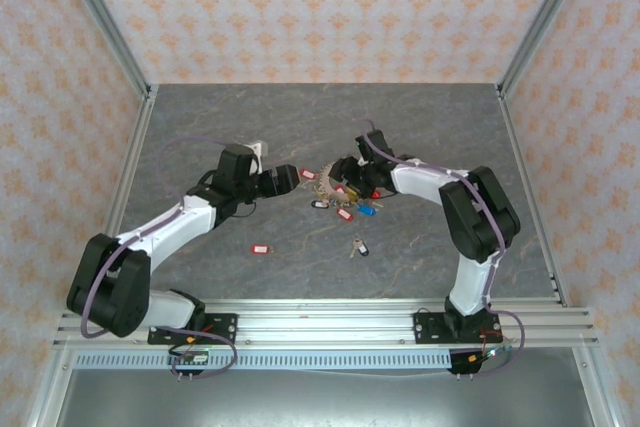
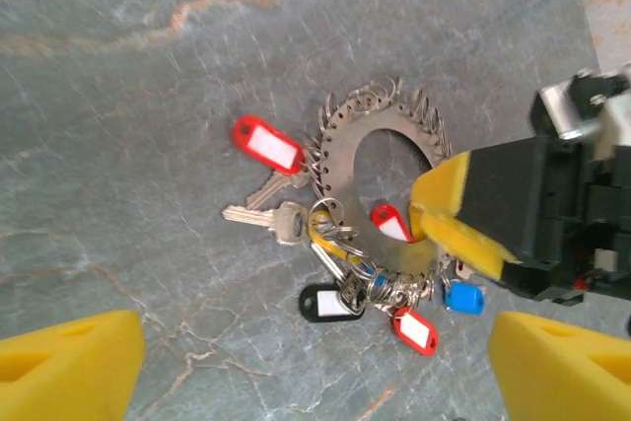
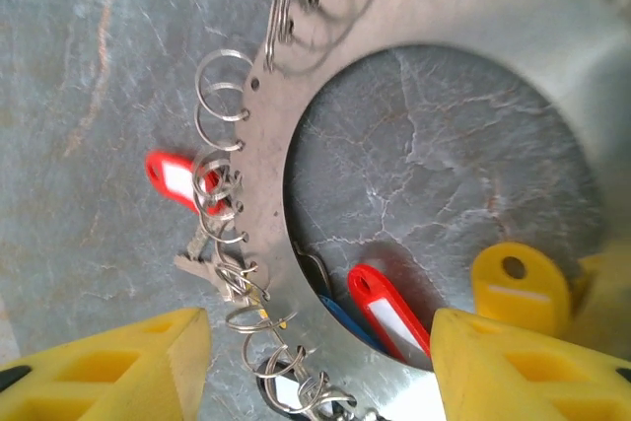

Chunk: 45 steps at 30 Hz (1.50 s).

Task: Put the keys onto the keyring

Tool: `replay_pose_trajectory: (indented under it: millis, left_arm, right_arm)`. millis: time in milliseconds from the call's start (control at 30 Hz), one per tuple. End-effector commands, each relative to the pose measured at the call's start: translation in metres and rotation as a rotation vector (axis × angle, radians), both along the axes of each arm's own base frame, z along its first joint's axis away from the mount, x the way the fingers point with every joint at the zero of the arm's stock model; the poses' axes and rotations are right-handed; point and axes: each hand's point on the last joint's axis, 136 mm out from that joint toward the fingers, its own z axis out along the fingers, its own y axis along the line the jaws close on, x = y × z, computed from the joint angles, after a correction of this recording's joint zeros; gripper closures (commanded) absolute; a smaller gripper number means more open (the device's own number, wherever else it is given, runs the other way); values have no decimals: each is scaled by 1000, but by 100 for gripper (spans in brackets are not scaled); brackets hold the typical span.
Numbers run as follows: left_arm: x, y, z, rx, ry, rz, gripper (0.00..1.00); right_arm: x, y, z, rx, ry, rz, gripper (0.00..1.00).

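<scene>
Two keys: specks, loose on table.
Keyring: spiky silver disc, mid-table, part-covered.
Right end effector: astride its rim; grip I cannot tell.
Left end effector: wide, empty.

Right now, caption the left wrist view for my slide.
Right claw's finger at the keyring, tagged keys clustered along its lower edge.

Brushed metal keyring, glossy plast. tags

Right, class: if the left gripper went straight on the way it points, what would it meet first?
Probably the keyring, at its bunch of tagged keys facing the left gripper; depth is unclear.
</scene>
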Motion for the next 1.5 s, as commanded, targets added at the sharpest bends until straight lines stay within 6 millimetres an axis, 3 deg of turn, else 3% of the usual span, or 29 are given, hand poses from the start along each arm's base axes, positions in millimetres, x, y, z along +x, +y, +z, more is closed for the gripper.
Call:
replay_pose_trajectory:
  millis: [0, 133, 300, 700, 867, 967, 1100, 1467]
  left_arm:
    - [9, -25, 12, -58, -8, -49, 14]
    - [18, -43, -4, -70, 64, -51, 22]
    - [33, -66, -24, -81, 138, -64, 34]
    - [60, -102, -53, -128, 244, -80, 47]
    - [61, -103, -76, -100, 301, -71, 48]
    - [61, -106, -84, -100, 317, -78, 54]
    - [62, -104, -94, -72, 339, -65, 59]
    - [60, -97, -112, -16, 375, -56, 60]
  right_arm:
    - [13, -33, 35, -124, -119, 3, 39]
    - [26, -76, 28, -201, -109, -27, 42]
    - [43, -94, 14, -158, -81, -19, 47]
    - [53, -73, -18, -115, 14, 149, 50]
    - [49, -65, -27, -85, 37, 196, 50]
    - [42, -65, -34, -80, 57, 215, 51]
    - [30, -60, -40, -52, 83, 269, 59]
    - [16, -63, -32, 65, 45, 275, 66]
